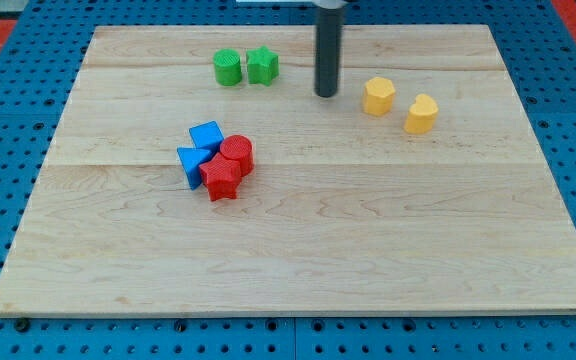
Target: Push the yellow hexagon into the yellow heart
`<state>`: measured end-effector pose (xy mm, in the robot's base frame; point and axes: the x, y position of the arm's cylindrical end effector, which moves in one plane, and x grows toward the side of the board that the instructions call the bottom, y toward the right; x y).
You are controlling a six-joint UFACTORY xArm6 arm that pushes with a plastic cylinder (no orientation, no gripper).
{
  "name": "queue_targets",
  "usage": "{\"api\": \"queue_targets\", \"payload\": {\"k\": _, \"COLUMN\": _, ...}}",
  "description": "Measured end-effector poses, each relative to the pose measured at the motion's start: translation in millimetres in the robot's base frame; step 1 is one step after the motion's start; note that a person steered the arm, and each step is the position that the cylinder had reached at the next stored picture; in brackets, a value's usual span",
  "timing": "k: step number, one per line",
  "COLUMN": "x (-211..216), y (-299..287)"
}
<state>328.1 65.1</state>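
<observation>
Camera view shows my tip (327, 94), the lower end of the straight dark rod that serves as the tool; it has no jaws and holds nothing. It rests on the wooden bench (368, 230) near the view's top, just left of the yellow hexagon (378, 96) and apart from it. The yellow heart (421, 114) sits close to the hexagon's lower right, a small gap between them. Left of my tip stand a green star (262, 66) and a green cylinder (228, 68), side by side. Further down and left, a blue cube (206, 136), a blue triangular block (193, 162), a red cylinder (237, 153) and a red star (221, 178) huddle together.
</observation>
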Motion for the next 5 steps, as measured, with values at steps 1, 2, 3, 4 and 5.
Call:
{"api": "queue_targets", "payload": {"k": 1, "x": -0.4, "y": 0.2}}
{"api": "queue_targets", "payload": {"k": 2, "x": 10.7, "y": 33.1}}
{"api": "queue_targets", "payload": {"k": 3, "x": 31.5, "y": 44.1}}
{"api": "queue_targets", "payload": {"k": 4, "x": 68.1, "y": 15.5}}
{"api": "queue_targets", "payload": {"k": 5, "x": 81.3, "y": -39.9}}
